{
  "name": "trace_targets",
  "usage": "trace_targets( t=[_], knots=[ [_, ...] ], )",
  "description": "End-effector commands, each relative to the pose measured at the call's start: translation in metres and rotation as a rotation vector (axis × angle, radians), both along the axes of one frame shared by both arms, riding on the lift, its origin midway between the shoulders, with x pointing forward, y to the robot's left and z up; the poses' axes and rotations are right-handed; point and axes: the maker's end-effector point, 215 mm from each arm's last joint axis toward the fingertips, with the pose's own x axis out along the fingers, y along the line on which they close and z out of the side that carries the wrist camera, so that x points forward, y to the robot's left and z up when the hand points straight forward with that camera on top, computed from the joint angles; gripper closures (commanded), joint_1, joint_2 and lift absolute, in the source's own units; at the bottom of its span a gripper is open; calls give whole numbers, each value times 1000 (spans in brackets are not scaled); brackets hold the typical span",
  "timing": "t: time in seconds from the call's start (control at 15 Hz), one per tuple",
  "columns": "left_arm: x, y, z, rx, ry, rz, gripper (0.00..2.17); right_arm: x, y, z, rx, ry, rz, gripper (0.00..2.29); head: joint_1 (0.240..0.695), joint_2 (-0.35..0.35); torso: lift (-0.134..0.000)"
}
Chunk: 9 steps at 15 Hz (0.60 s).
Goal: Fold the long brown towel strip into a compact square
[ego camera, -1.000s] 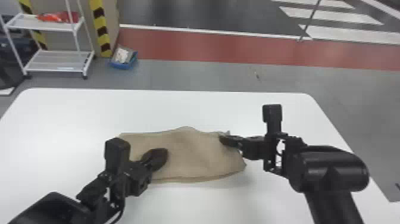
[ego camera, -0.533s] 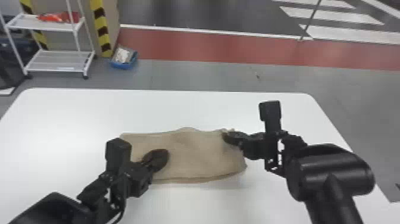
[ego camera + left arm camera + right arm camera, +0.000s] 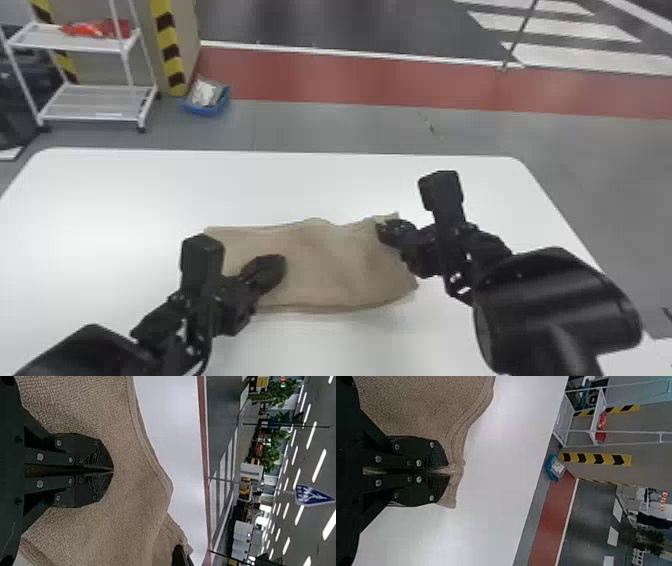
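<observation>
A brown towel [image 3: 320, 265] lies across a white table [image 3: 125, 190] with rounded far corners, its longer sides running from the robot's left to its right. It is a soft, slightly rumpled rectangle; the far edge rises in a low hump near the middle, and a shallow ripple runs down the right half. The near edge bows gently, with a thin line of another layer under it. Two black arms lean in over the table, one on each side. The left gripper [image 3: 280, 265] is above the left part of the towel, its two flat fingers together, tips meeting, with brown cloth all around them; whether they press on the cloth, I cannot tell. The right gripper [image 3: 382, 232] is at the towel's far right corner, its fingers clamped on the edge, and a small flap of cloth pokes out beyond the tips. On the floor past the table's far left side stands a white wire cart [image 3: 95, 105] with something orange-red [image 3: 97, 28] on its upper shelf. Just beside it sit a blue bin [image 3: 207, 109] and a pillar edged in yellow and black stripes [image 3: 170, 50]. A red band [image 3: 350, 80] crosses the grey floor behind.
</observation>
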Motion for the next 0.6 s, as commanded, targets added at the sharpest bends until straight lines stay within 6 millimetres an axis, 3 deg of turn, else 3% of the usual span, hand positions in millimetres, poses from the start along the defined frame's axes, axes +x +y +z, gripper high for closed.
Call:
trace_targets(
  t=[0.0,0.13,0.53],
  knots=[
    [-4,1,-5,10,9,-2,1069,-6,-15,9,-8,-12,-31,1116,695,-162,-124],
    [-7,3,-7,20,13,0,1069,-16,-27,11,-24,-18,-52,1116,695,-173,-124],
    [-20,-6,-8,36,29,-13,1069,-24,-26,20,-28,-35,-52,1112,695,-202,-124]
  ],
)
